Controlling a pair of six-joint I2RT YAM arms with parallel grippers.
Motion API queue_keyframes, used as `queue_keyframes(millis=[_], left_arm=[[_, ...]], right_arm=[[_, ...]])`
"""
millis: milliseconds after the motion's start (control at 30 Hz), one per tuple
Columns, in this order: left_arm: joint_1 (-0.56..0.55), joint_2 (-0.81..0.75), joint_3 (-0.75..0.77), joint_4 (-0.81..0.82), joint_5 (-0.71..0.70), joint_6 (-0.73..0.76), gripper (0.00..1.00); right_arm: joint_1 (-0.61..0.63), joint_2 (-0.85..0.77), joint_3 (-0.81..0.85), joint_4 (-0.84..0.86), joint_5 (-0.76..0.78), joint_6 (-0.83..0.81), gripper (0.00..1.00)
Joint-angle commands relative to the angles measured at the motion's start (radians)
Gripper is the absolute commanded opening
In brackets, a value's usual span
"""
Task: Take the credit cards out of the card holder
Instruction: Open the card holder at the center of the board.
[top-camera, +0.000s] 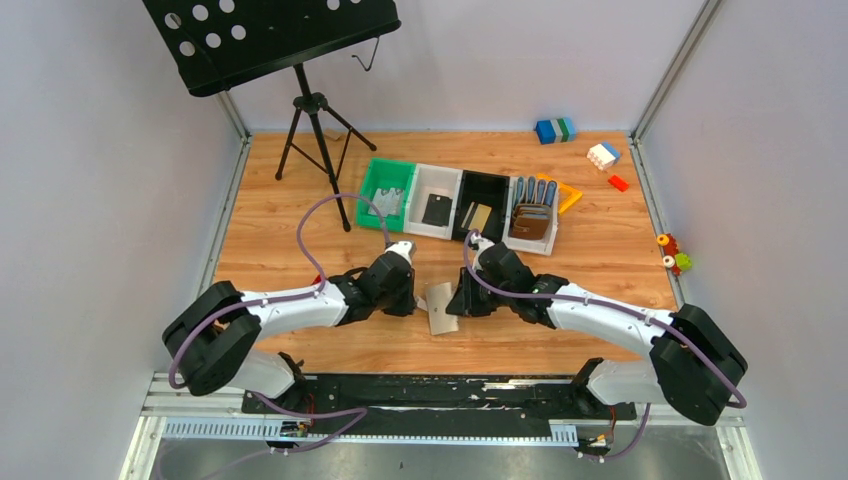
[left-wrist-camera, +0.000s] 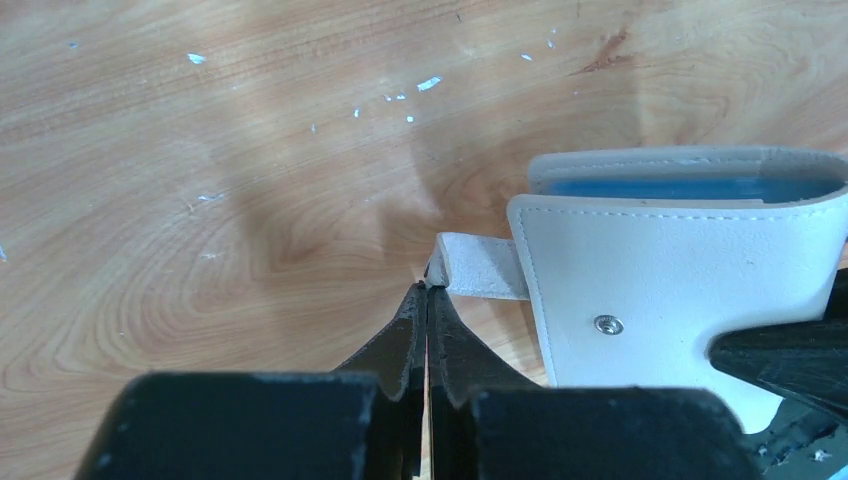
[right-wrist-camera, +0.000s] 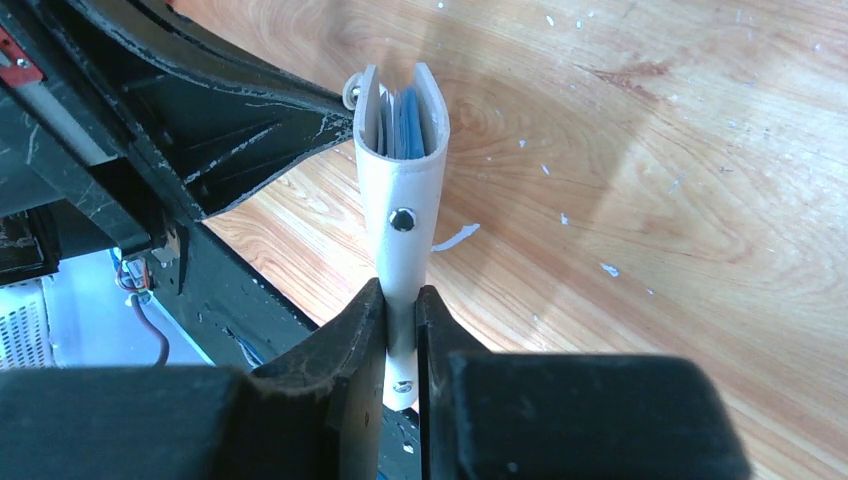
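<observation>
The pale grey-beige card holder (top-camera: 440, 308) is held just above the table between both grippers. My left gripper (left-wrist-camera: 427, 290) is shut, its tips pinching the end of the holder's small closing tab (left-wrist-camera: 480, 268). My right gripper (right-wrist-camera: 402, 300) is shut on the holder's edge (right-wrist-camera: 402, 190), with a snap stud showing between the jaws. The holder gapes slightly, and blue cards (right-wrist-camera: 405, 125) show edge-on inside it; they also show in the left wrist view (left-wrist-camera: 690, 188). In the top view the left gripper (top-camera: 418, 298) and right gripper (top-camera: 458, 300) flank the holder.
A row of bins stands behind: green (top-camera: 388, 192), white (top-camera: 424, 190) with a dark card, black (top-camera: 495, 185) with a gold-tan card (top-camera: 478, 216), and one with brown wallets (top-camera: 532, 218). A music stand (top-camera: 315, 110) is back left. Toy blocks (top-camera: 603, 154) lie back right.
</observation>
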Motion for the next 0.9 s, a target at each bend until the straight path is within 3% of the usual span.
queue_keyframes(millis=[0, 100, 267, 333, 700, 867], left_arm=[[0.04, -0.053, -0.014, 0.01, -0.027, 0.035, 0.0], [0.04, -0.081, -0.029, 0.012, -0.007, 0.02, 0.06], [0.041, -0.178, -0.091, 0.048, 0.035, -0.003, 0.46], [0.044, -0.203, -0.108, 0.054, 0.059, -0.016, 0.57], [0.045, -0.143, -0.095, 0.162, 0.221, -0.028, 0.71], [0.039, -0.123, -0.075, 0.144, 0.195, -0.001, 0.74]], right_arm=[[0.007, -0.018, -0.004, -0.008, -0.027, 0.001, 0.0], [0.003, -0.025, -0.002, -0.012, -0.007, -0.003, 0.0], [-0.046, -0.059, -0.093, 0.152, -0.092, 0.056, 0.0], [-0.069, -0.051, -0.129, 0.229, -0.127, 0.089, 0.0], [-0.087, 0.027, -0.166, 0.327, -0.168, 0.133, 0.0], [-0.087, 0.026, -0.154, 0.314, -0.168, 0.125, 0.0]])
